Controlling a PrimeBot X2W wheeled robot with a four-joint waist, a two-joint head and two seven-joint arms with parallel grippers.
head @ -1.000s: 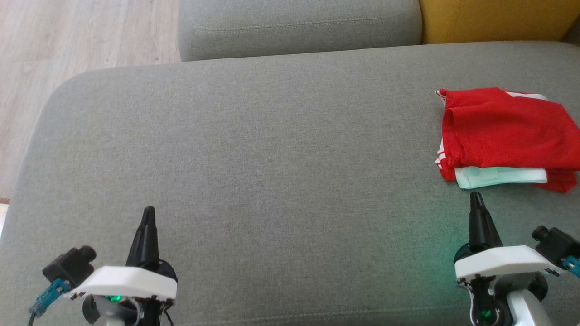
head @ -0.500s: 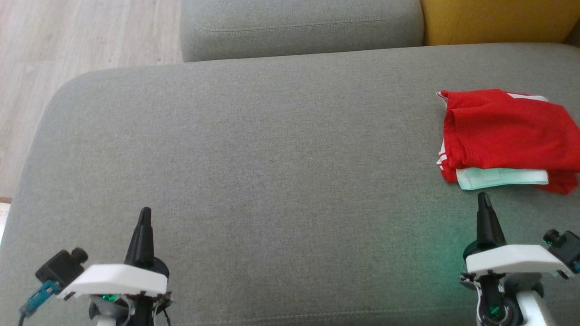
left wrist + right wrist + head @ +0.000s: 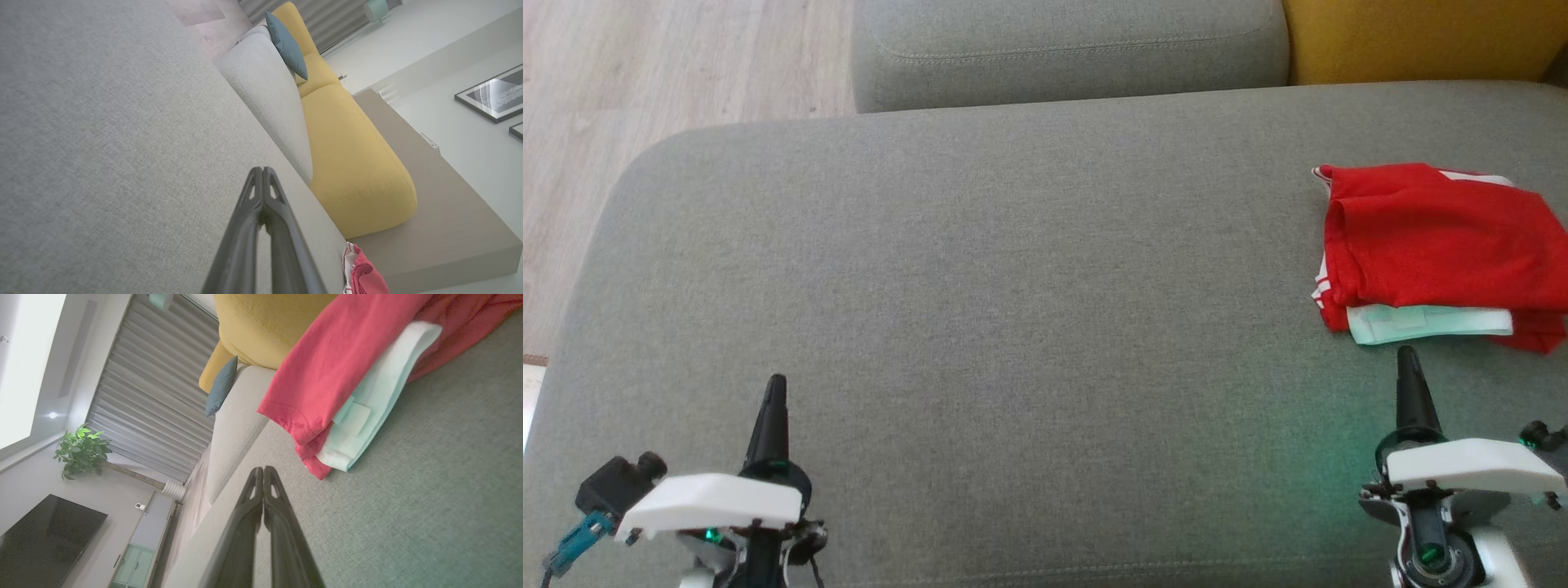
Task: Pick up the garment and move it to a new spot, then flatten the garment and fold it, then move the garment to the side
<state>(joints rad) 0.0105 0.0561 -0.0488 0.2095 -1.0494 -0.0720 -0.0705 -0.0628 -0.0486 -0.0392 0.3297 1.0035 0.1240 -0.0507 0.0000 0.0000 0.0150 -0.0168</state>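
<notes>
Grey sofa seat (image 3: 1013, 286), yellow cushion (image 3: 1413, 37) behind, pale wood floor (image 3: 645, 82) (grey blinds (image 3: 151, 388), potted plant (image 3: 81, 451) beyond)

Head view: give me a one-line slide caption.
Folded red garment on grey cushion, just beyond the shut right gripper; left gripper shut, well apart.

Your left gripper (image 3: 777, 380) sits at the lower left of the head view, its two dark fingers pressed together tip to tip — one narrow spike. Your right gripper (image 3: 1405, 351) stands at the lower right, fingers likewise closed; both aim forward, well apart.
</notes>
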